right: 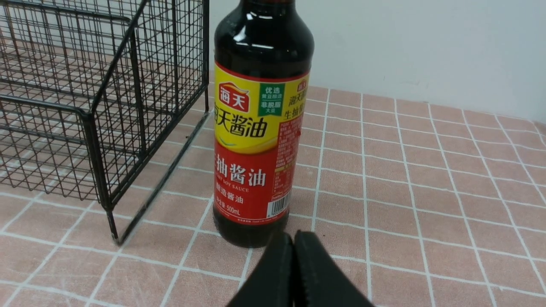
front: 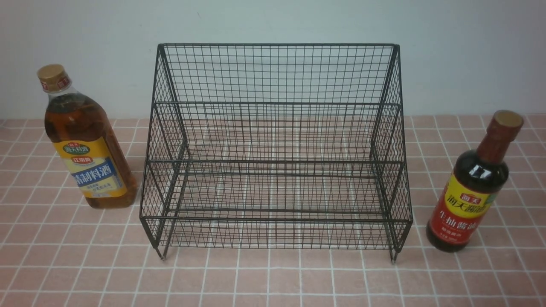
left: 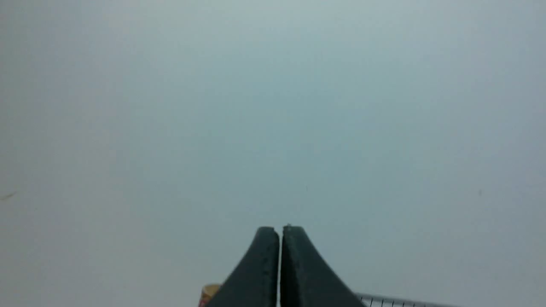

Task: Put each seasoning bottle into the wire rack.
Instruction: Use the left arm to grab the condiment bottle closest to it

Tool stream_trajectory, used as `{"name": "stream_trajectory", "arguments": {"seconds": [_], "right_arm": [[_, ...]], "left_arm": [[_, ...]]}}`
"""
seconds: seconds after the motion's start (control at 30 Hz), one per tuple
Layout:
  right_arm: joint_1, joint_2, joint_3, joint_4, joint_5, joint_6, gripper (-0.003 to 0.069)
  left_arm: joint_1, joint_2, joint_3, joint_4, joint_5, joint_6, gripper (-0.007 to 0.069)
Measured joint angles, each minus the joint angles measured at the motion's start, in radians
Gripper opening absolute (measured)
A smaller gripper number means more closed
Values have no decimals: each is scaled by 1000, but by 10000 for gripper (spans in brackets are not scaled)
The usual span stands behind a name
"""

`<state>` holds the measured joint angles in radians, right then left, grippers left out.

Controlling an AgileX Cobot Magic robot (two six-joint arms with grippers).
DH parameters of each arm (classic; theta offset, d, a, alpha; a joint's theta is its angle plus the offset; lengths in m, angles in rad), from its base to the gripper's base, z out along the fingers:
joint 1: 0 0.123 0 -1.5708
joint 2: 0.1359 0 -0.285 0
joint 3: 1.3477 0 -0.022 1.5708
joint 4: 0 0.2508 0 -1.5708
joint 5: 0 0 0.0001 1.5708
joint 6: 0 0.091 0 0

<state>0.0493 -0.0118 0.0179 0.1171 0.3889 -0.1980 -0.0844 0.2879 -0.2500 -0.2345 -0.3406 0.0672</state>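
A black three-tier wire rack (front: 277,149) stands in the middle of the pink tiled table, with nothing in it. Left of it stands a clear bottle of amber liquid (front: 83,140) with a tan cap and yellow-blue label. Right of the rack stands a dark long-necked bottle (front: 473,187) with a brown cap and yellow-red label. Neither arm shows in the front view. My right gripper (right: 293,233) is shut and empty, well short of the dark bottle (right: 260,123), raised above the table. My left gripper (left: 280,229) is shut and empty, facing the wall; the tan cap (left: 209,294) peeks beside it.
A pale wall (front: 273,21) rises right behind the rack. The rack's side and foot (right: 111,230) stand close beside the dark bottle. Pink tiles (front: 273,281) stretch in front of the rack. The rack's top edge (left: 401,302) shows in the left wrist view.
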Motion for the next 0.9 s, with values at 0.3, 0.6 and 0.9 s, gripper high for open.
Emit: {"name": "stream_trajectory", "arguments": {"seconds": [0.3, 0.6, 0.9], "right_arm": [[0, 0, 0, 0, 0, 0, -14], [0, 0, 0, 0, 0, 0, -14], [0, 0, 0, 0, 0, 0, -14]], "left_arm": [[0, 491, -189, 85, -5, 0, 162], [0, 739, -280, 51, -79, 14, 502], [0, 899, -391, -212, -138, 212, 593]]}}
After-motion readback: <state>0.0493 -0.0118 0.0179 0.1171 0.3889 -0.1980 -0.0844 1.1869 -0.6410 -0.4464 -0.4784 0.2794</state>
